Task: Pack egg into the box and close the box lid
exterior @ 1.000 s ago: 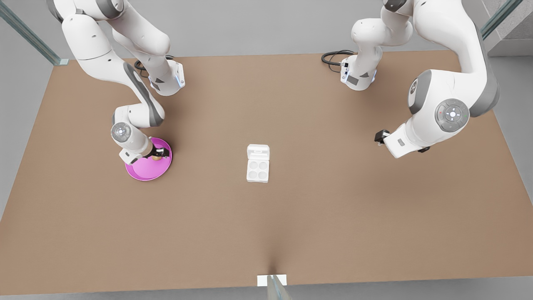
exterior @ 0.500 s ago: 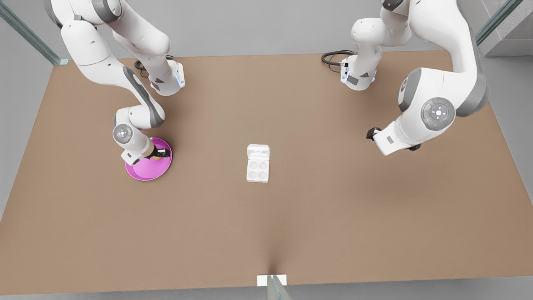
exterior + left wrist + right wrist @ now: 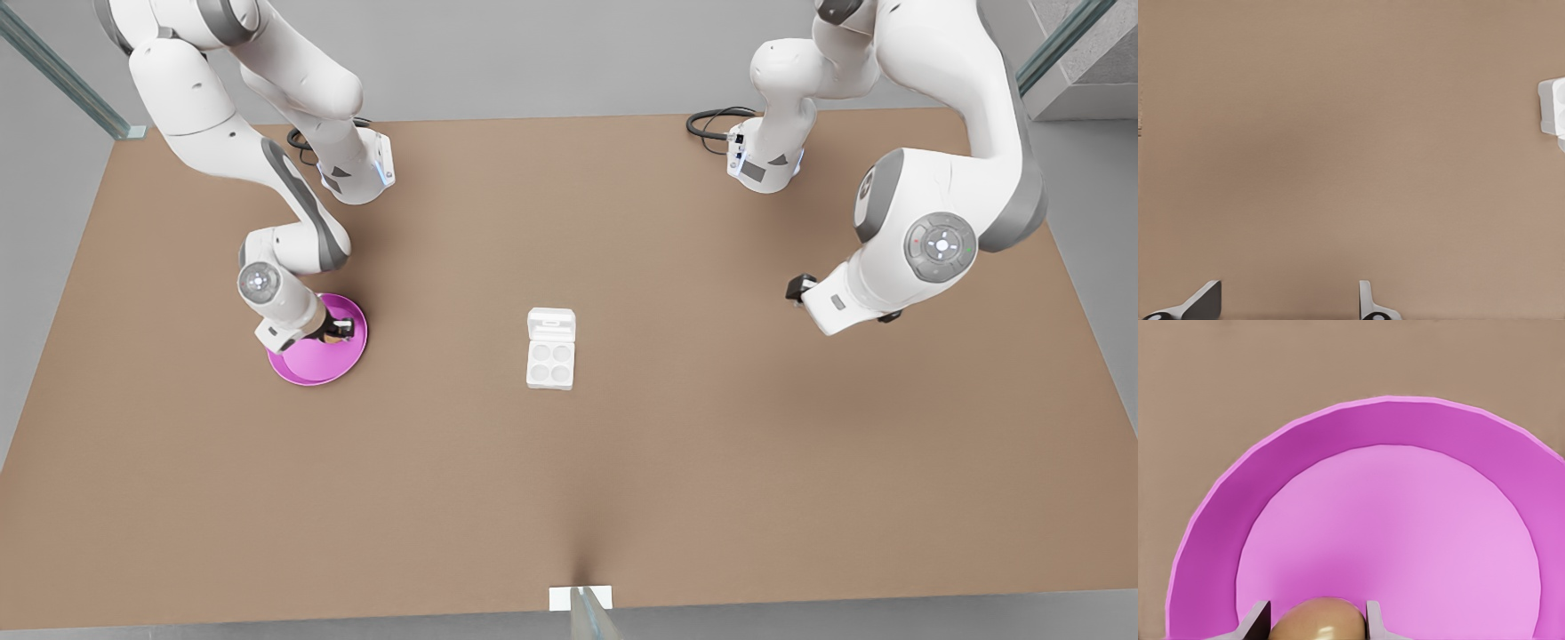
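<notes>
1. The front view takes in the whole table [image 3: 622, 498]: the box [image 3: 550, 348] lies near its middle, the pink plate [image 3: 313, 360] sits well off toward the front view's left, and one arm stands over each side.
2. The right wrist view gives what the front view cannot resolve: the egg [image 3: 1317, 620] sits between the two fingers [image 3: 1258, 621] of the right gripper [image 3: 1317, 623], with the plate [image 3: 1358, 433] curving behind it.
3. The left wrist view looks down on bare table [image 3: 1338, 133], with a corner of the box [image 3: 1553, 107] at the edge of the picture.
4. The right gripper [image 3: 336, 331] is over the plate, on the part nearest the box. Its fingers are drawn in against the sides of the egg [image 3: 331, 336], gripping it. Whether the egg rests on the plate or is just off it cannot be told.
5. The left gripper [image 3: 1288, 307] stands spread wide with nothing between its fingers, only table beneath.
6. The box is open: the lid [image 3: 551, 323] stands tilted up behind the cup tray, hinged to it. All four cups are bare.
7. The right arm reaches down from its base, beyond the plate, with its forearm bent steeply and its wrist tilted over the plate.
8. The left arm arches high from its base and hangs with its gripper [image 3: 800, 289] well off from the box on the side away from the plate, wrist pointed back toward the box.
</notes>
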Action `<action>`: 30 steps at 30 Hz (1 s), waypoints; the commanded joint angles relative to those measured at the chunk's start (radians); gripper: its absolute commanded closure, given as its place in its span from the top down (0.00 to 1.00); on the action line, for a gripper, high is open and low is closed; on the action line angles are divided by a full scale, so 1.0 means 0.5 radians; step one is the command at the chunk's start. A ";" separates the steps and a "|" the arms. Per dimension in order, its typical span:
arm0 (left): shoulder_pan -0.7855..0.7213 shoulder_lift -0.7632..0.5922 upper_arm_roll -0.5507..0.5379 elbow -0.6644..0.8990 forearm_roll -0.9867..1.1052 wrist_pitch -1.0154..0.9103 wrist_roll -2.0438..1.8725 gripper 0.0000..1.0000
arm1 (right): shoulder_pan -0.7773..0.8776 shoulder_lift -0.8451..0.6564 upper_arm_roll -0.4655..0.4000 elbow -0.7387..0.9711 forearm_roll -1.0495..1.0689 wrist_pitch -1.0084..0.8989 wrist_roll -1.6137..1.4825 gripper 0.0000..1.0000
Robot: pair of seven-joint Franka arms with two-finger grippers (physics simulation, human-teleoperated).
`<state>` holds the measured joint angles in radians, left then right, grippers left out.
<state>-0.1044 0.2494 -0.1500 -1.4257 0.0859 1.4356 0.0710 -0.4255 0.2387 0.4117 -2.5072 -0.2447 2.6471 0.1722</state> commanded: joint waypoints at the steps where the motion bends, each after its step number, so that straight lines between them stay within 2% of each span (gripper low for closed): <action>1: 0.000 -0.002 -0.001 0.001 0.000 0.007 -0.016 1.00 | -0.002 -0.060 0.011 0.007 -0.011 -0.122 0.008 0.56; 4: 0.000 -0.002 -0.001 0.001 0.000 0.007 -0.019 1.00 | -0.005 -0.097 0.020 0.096 -0.002 -0.321 0.012 0.56; 8: 0.003 -0.005 0.002 0.001 0.006 0.003 -0.016 1.00 | 0.105 0.062 0.125 0.648 0.155 -0.839 0.097 0.56; 10: 0.003 -0.005 0.002 0.001 0.006 0.003 -0.019 1.00 | 0.286 0.274 0.122 1.007 0.195 -1.057 0.324 0.56; 11: 0.003 -0.005 0.005 0.001 0.006 0.007 -0.019 1.00 | 0.430 0.388 0.082 1.225 0.204 -1.198 0.441 0.56; 13: 0.006 -0.002 0.002 0.001 0.006 0.007 -0.019 1.00 | 0.856 0.578 -0.136 1.636 0.311 -1.453 0.683 0.56; 15: 0.006 -0.002 0.005 0.001 0.006 0.007 -0.019 1.00 | 1.366 0.701 -0.526 1.891 0.523 -1.567 0.778 0.56; 18: 0.043 -0.017 0.024 0.023 0.006 -0.015 -0.013 1.00 | 1.719 0.734 -0.697 1.962 0.775 -1.533 0.818 0.56; 19: 0.046 -0.017 0.024 0.020 0.006 -0.018 -0.019 1.00 | 1.835 0.887 -0.753 2.185 0.808 -1.551 0.852 0.56; 20: 0.046 -0.020 0.021 0.004 0.006 -0.018 -0.022 1.00 | 1.967 0.937 -0.847 2.268 0.854 -1.551 0.880 0.56; 22: 0.049 -0.005 0.024 0.004 0.006 0.000 -0.019 1.00 | 2.115 1.063 -0.912 2.450 0.900 -1.542 0.889 0.56; 24: 0.049 0.001 0.024 0.007 0.006 0.007 -0.019 1.00 | 2.167 1.090 -0.943 2.477 0.925 -1.536 0.889 0.56; 27: 0.049 0.001 0.024 0.004 0.009 0.007 -0.019 1.00 | 2.225 1.075 -0.946 2.468 0.953 -1.533 0.892 0.56; 30: 0.052 0.032 0.024 0.004 0.009 0.013 -0.019 1.00 | 2.287 1.010 -0.937 2.321 0.983 -1.496 0.920 0.56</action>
<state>-0.0783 0.2629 -0.1378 -1.4243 0.0897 1.4385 0.0634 0.7152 0.7465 -0.0586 -1.3405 0.2320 1.9072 0.4569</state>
